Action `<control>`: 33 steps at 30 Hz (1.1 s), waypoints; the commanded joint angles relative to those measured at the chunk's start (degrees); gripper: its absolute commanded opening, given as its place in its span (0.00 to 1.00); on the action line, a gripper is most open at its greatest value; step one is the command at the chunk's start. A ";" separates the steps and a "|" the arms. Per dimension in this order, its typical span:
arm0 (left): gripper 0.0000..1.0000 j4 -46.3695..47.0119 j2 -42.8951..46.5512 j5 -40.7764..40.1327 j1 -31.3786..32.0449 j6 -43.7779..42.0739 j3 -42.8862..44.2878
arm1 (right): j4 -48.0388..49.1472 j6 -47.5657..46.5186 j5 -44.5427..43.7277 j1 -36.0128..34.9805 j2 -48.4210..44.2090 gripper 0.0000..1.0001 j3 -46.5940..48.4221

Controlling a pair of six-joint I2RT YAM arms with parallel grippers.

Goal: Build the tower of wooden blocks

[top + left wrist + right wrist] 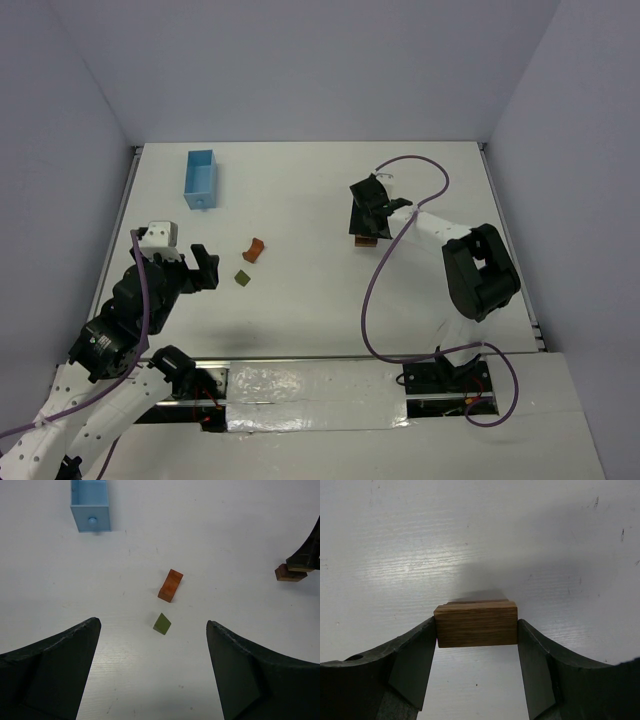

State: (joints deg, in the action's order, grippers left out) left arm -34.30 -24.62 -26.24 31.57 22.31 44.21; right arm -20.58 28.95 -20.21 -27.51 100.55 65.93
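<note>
My right gripper (pixel 366 218) (pixel 477 630) is shut on the tan-brown rectangle (pixel 476 625), its fingers touching both ends. The block sits right over a dark brown block (pixel 478 601), of which only a thin edge shows. In the left wrist view these blocks (pixel 289 573) lie at the far right under the right fingers. The orange-red arch (pixel 255 249) (pixel 170 585) and the olive-green piece (pixel 242 279) (pixel 162 624) lie loose on the table, close together. My left gripper (pixel 207 268) (pixel 152 630) is open and empty, above the table just short of the green piece.
A light blue rectangular box (pixel 200 178) (pixel 91 507) lies at the back left. White walls enclose the white table (pixel 300 310) on three sides. A purple cable (pixel 375 290) loops from the right arm across the table.
</note>
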 commanded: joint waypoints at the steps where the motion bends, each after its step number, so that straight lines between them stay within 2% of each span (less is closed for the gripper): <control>1: 0.99 2.31 -0.16 0.22 -0.11 -1.56 -0.17 | 1.51 0.41 -0.80 -0.35 -0.27 0.53 -0.45; 22: 1.00 2.31 0.10 0.31 -0.11 -1.48 -0.17 | 1.33 0.49 -0.36 -0.88 0.70 0.59 -0.54; 33: 0.99 2.31 0.10 0.49 -0.02 -1.56 -0.17 | 0.80 0.05 -0.27 -1.06 1.05 0.73 0.25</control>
State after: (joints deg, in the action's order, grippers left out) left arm -34.30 -24.60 -26.17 31.57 22.22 44.21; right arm -20.58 28.88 -19.73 -27.99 100.86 65.49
